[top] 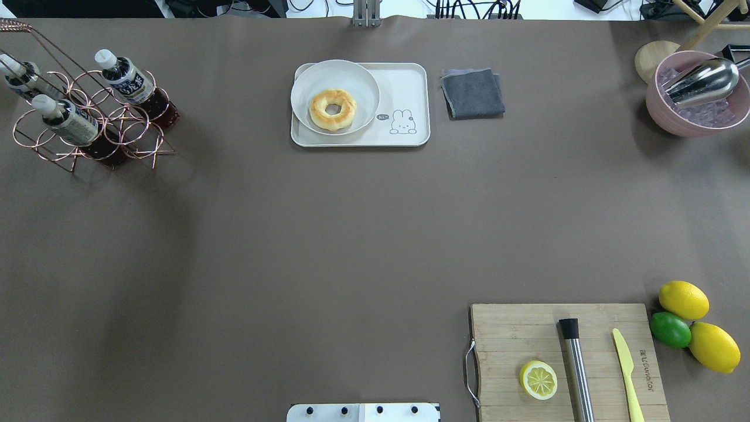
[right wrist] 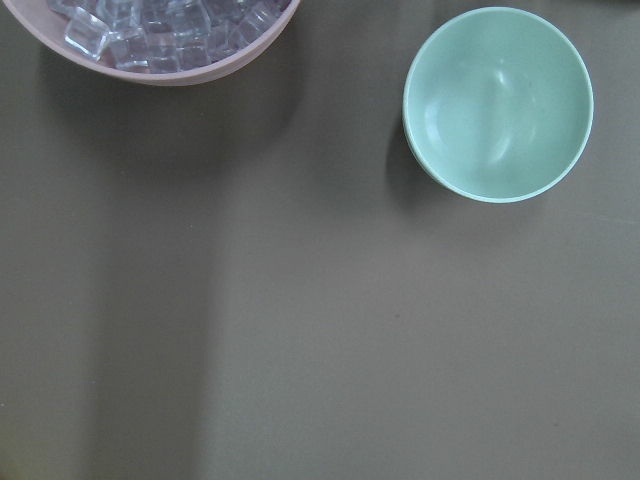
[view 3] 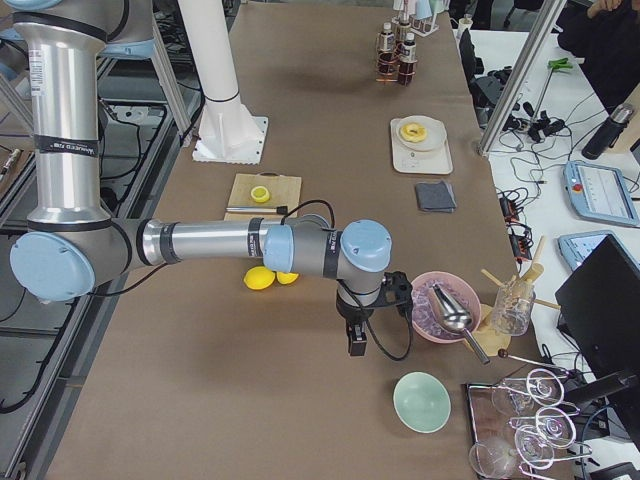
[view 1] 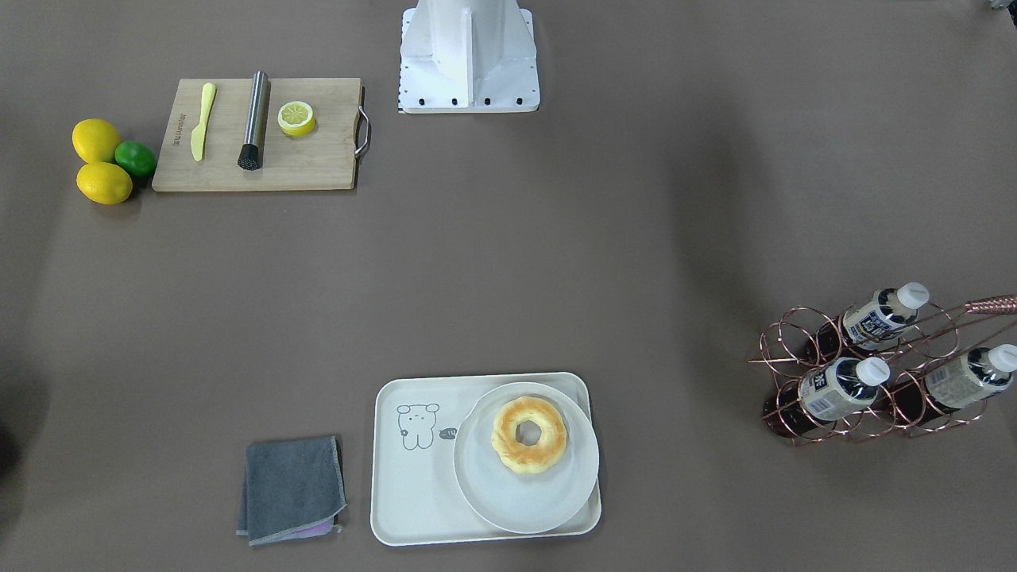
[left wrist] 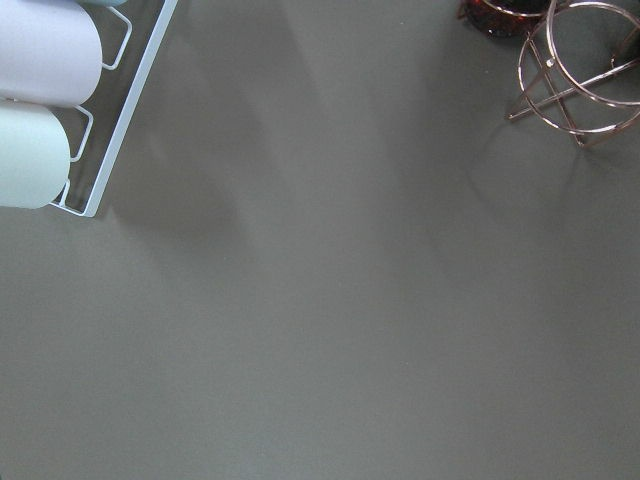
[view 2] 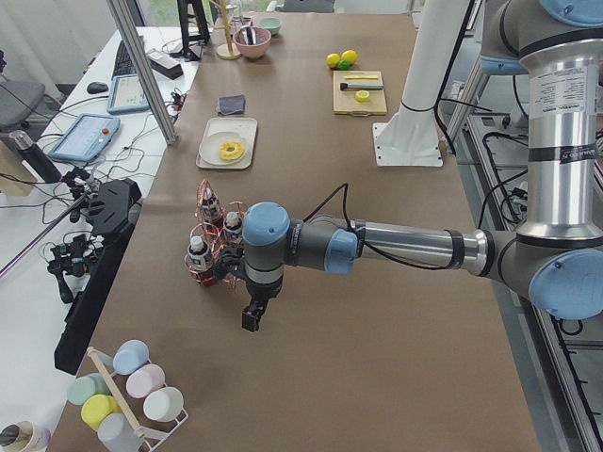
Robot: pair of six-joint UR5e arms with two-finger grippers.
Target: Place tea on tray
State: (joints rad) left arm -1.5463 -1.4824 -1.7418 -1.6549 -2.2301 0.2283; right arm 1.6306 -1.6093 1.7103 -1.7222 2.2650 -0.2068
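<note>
- Left gripper (view 2: 251, 320) hangs just beside the copper wire rack (view 1: 991, 303); spread or pressed together, I cannot tell.
- Right gripper (view 3: 356, 342) is well apart from the rack, and its state cannot be told either.
- Three tea bottles (view 1: 842, 388) stand upright in the rack.
- Tray (view 1: 413, 492), well apart from the rack, carries a plate (view 1: 516, 500) with a doughnut (view 1: 529, 435).
</note>
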